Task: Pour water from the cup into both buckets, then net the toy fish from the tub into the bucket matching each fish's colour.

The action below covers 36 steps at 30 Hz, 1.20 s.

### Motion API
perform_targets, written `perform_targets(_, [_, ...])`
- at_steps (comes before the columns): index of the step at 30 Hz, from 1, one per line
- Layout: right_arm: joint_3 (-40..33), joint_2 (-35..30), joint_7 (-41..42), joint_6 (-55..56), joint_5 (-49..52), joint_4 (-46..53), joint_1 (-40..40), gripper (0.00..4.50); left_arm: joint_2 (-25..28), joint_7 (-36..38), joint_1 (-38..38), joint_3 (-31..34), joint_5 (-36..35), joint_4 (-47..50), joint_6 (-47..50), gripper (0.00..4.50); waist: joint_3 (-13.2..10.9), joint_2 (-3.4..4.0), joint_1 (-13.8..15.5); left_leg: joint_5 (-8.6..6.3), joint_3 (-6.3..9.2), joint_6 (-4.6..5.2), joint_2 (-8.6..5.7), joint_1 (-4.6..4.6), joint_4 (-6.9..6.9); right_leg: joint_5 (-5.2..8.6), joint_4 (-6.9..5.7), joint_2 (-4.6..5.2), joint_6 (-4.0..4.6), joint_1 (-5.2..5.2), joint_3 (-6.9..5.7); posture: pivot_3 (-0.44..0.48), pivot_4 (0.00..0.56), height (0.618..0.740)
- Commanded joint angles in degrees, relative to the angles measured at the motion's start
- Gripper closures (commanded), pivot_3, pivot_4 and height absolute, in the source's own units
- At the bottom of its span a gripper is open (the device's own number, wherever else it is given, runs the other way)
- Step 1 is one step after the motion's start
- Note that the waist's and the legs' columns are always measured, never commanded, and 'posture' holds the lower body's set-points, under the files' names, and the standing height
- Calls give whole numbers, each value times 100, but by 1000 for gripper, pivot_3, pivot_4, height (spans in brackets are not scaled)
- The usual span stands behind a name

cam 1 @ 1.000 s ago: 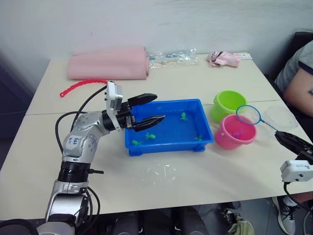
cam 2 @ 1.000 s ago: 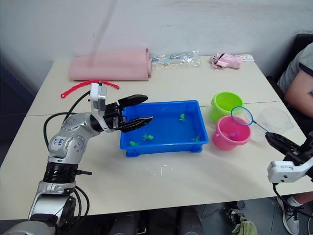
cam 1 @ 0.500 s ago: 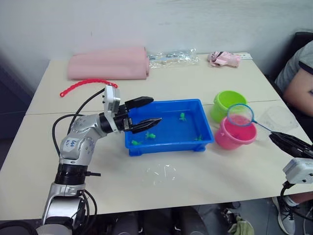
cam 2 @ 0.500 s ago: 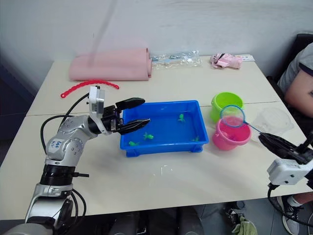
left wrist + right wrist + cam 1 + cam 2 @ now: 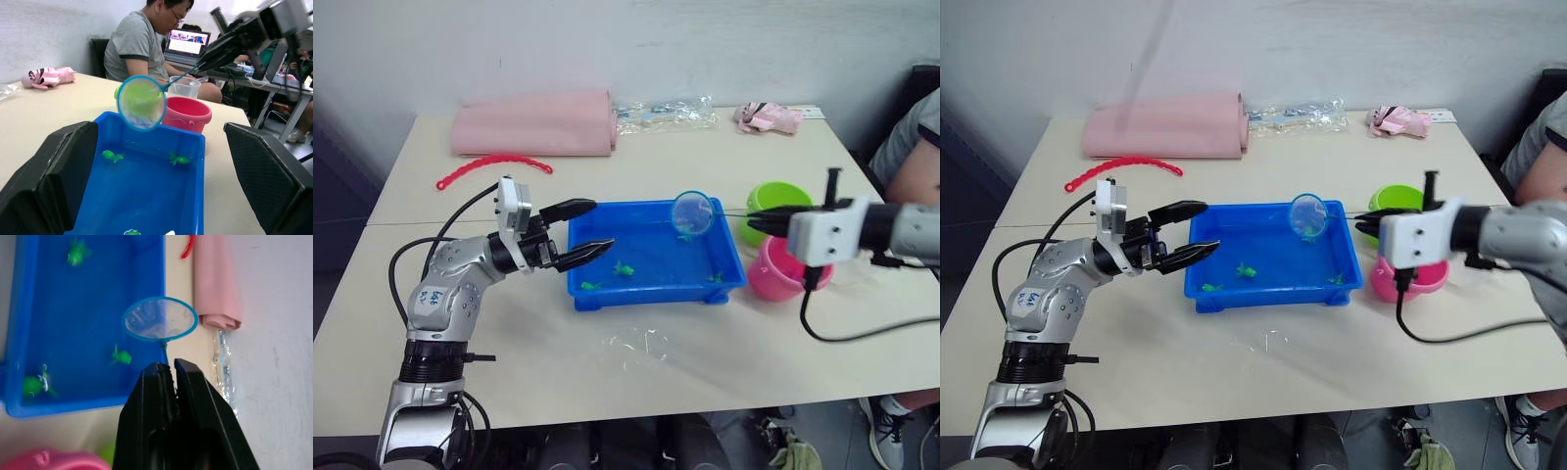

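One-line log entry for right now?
right gripper: shut on net, hoop above tub | left gripper: open at tub's end | green fish in tub

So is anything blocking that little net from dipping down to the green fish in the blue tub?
Nothing visible. The net, held by the right gripper, hangs over the tub's far edge, with open space down to the nearest green fish. The left gripper sits open at the tub's opposite end.

We see silver-grey arm casings with black joint rings, and a blue marking on the left forearm. Black cables loop from both arms. Each hand, left hand [image 5: 579,230] and right hand [image 5: 762,221], has two black fingers in front of a white camera block.
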<state>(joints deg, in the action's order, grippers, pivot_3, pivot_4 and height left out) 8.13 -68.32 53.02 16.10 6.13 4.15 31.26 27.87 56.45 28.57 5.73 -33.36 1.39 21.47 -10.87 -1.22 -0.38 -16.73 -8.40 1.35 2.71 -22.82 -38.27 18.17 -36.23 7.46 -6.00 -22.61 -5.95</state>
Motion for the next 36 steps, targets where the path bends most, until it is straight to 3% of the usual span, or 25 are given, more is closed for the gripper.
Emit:
perform_targets(1, [823, 492, 1191, 998, -923, -1429, 1624, 4500, 54, -98, 22, 89, -74, 343, 31, 23, 0, 1, 13, 1, 2, 1, -3, -5, 2, 0, -3, 3, 0, -5, -2, 0, 150, 740])
perform_targets(6, [1424, 936, 2134, 2005, -1472, -2806, 2787, 4500, 51, -139, 59, 70, -75, 382, 45, 23, 0, 2, -3, 1, -2, 1, -2, -15, 1, 0, -1, -1, 0, -11, -4, 0, 150, 740])
perform_targets(11, [1648, 1083, 2832, 2247, -1605, -3210, 3188, 4500, 49, -110, 80, -3, -52, 402, 54, 23, 0, 2, 3, 1, -1, 1, -2, -17, 1, 0, -25, 0, 0, -13, -5, 0, 150, 740])
perform_targets(27, [1880, 1265, 3837, 1690, -2093, -2545, 3339, 4500, -40, -81, 212, -37, -67, 296, 14, 23, -1, 3, -1, 1, 1, 1, -1, -18, -8, 0, -33, 1, 0, -13, -5, 0, 150, 740])
perform_targets(36, [2594, 1043, 3948, 841, -1754, -1982, 3523, 4500, 44, 75, 160, -61, -125, 372, 123, 23, -1, 4, 1, 1, 2, 1, -2, -20, -7, 0, -34, 2, 0, -14, -6, 0, 150, 740])
